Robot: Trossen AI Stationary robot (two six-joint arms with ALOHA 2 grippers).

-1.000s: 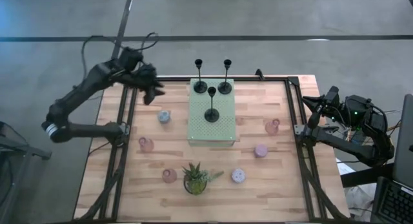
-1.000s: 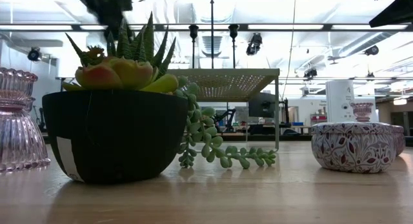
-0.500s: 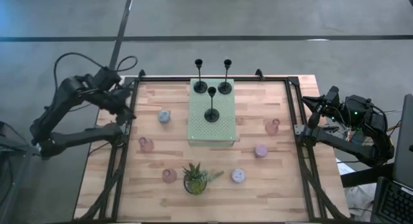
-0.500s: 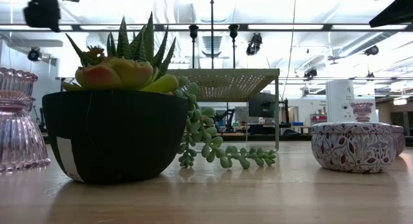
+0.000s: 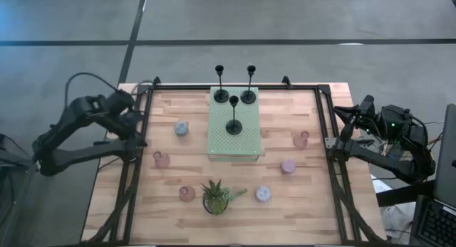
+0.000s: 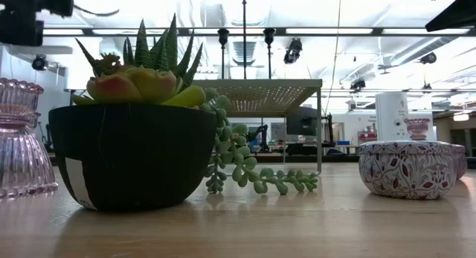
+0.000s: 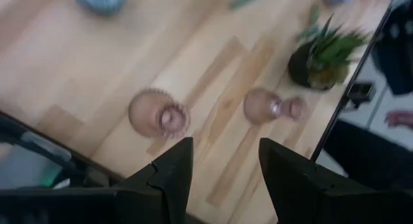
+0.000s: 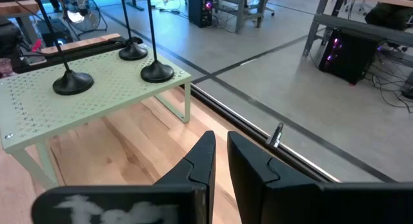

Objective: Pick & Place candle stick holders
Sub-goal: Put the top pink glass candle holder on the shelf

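Note:
Three tall black candle stick holders [image 5: 234, 112] stand by their disc bases on a pale green perforated stand [image 5: 233, 144] at the table's far middle. Squat pastel cups sit on the wood: blue [image 5: 182, 128], pink [image 5: 162, 159], pink [image 5: 187, 193], patterned lilac [image 5: 263, 194], lilac [image 5: 288, 166] and pink [image 5: 301, 139]. My left gripper [image 5: 134, 112] hangs over the table's left edge, open and tipped down, with bare wood between its fingers [image 7: 226, 161]; two pink cups [image 7: 158, 114] [image 7: 271, 108] lie ahead of it. My right gripper [image 5: 354, 113] waits shut [image 8: 221, 153] off the table's right edge.
A small green plant in a black pot [image 5: 216, 197] stands at the near middle, between a pink cup and the patterned cup. A black frame rail [image 5: 139, 161] runs along the table's left side, another [image 5: 329, 133] along the right. Bare wood shows around the stand.
My left gripper has drawn back from over the table's far left part toward the left edge, sinking a little and rolling about its own axis; most of the move fell in the first half second. No holder or cup has shifted.

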